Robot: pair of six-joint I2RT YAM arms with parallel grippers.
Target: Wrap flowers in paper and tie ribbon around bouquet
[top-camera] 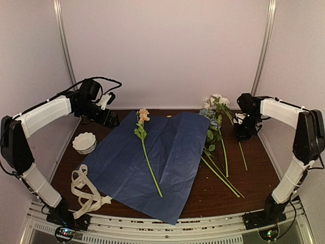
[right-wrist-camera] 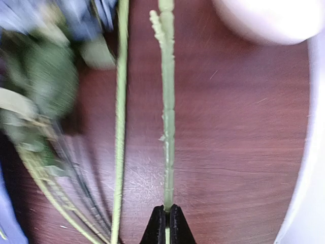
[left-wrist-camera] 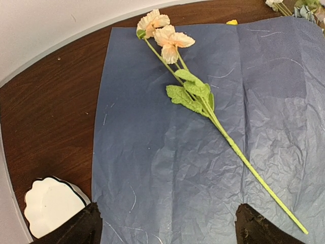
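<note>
The right gripper [right-wrist-camera: 165, 219] is pinching one thin stem [right-wrist-camera: 168, 101] of the flowers [top-camera: 213, 129] lying beside the paper [top-camera: 152, 162]; so narrow a hold is risking a slip, or tangled neighbours dragging along. The left gripper [left-wrist-camera: 170, 226] is hovering open.

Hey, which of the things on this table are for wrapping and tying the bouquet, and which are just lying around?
For the job: navy paper, peach flower lying on it, flower bunch beside it, cream ribbon.
Lying about: white scalloped bowl.
</note>
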